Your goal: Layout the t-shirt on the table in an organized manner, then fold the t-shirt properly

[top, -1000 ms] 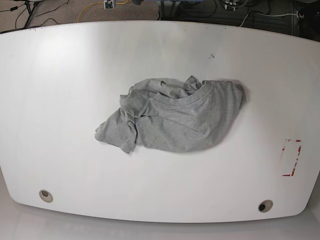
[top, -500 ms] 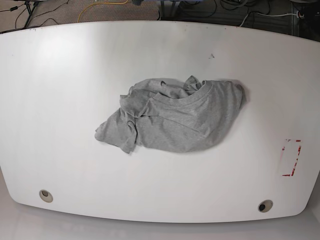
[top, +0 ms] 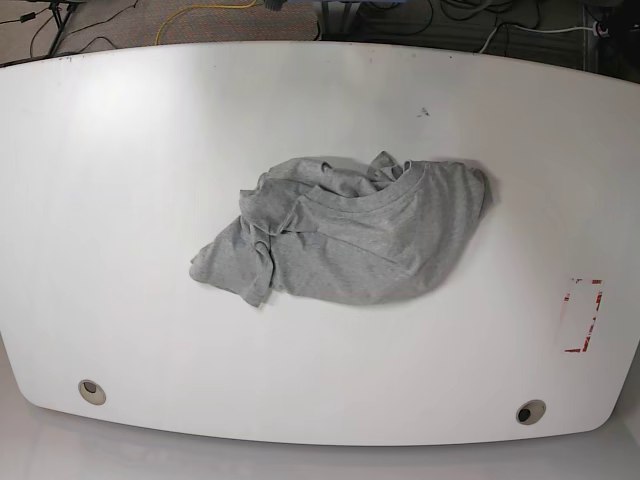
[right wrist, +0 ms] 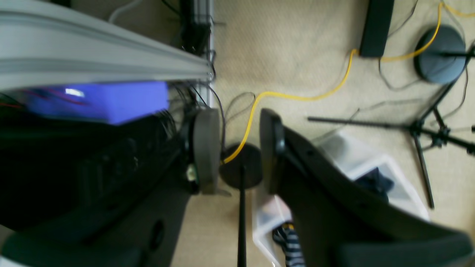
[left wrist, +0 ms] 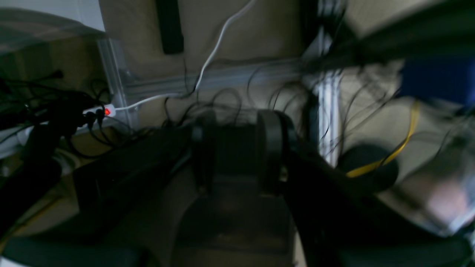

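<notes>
One t-shirt (top: 345, 240) crumpled, collar up | long axis left-right | both pincers parted, empty

heather-grey t-shirt (top: 350, 235), white table (top: 120, 200)

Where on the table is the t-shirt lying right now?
In the base view, the t-shirt lies crumpled near the middle of the table, left of the red-outlined rectangle mark by the right edge.

White table (top: 120, 200) bears crumpled grey t-shirt (top: 350, 240).
</notes>
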You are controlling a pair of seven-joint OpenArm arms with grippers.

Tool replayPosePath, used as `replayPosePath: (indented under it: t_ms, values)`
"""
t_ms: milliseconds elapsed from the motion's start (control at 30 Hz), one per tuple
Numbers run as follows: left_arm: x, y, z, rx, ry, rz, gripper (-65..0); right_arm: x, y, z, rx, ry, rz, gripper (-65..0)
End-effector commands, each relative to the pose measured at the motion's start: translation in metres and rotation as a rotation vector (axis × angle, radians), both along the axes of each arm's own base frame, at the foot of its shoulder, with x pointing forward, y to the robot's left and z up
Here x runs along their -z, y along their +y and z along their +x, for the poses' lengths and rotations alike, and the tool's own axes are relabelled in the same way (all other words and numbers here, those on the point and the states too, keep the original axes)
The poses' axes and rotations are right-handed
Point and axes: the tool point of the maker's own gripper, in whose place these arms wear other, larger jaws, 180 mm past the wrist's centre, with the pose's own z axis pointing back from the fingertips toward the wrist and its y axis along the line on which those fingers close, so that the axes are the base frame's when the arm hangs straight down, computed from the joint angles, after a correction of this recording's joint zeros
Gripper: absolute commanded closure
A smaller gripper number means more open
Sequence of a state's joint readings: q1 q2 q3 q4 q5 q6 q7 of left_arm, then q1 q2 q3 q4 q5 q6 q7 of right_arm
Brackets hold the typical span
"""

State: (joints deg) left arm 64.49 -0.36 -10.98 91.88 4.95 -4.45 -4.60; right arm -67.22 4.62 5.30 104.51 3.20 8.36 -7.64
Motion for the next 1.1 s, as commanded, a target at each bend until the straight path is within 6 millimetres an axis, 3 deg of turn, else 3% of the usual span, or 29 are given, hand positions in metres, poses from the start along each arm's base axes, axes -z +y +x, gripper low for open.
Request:
replayPosePath:
  t_ms: [0,167,367,567,800,1067]
  values:
    - [-0.024,0.004,0.009,0.006,-0.054,0.0,-16.8,-0.02,0.001,0.007,-0.01,-0.045,0.001,-17.1]
    - [-0.054,0.005,0.028,0.018,-0.127,-0.02,-16.7,-0.043,0.004,0.023,-0.02,-0.104,0.004,-17.1]
    - [-0.085,0.011,0.055,0.012,-0.224,-0.002,-16.8,-0.051,0.006,0.05,-0.025,-0.192,0.007,-17.1]
    - [-0.102,0.017,0.081,0.017,-0.309,0.026,-16.9,-0.058,-0.001,0.088,-0.019,-0.31,-0.011,-17.1]
    - [-0.108,0.018,0.118,0.017,-0.412,0.031,-17.8,-0.073,-0.012,0.139,-0.002,-0.481,-0.039,-17.1]
    - [-0.118,0.017,0.158,0.017,-0.527,0.03,-35.3,-0.089,-0.012,0.188,-0.009,-0.619,-0.046,-17.9]
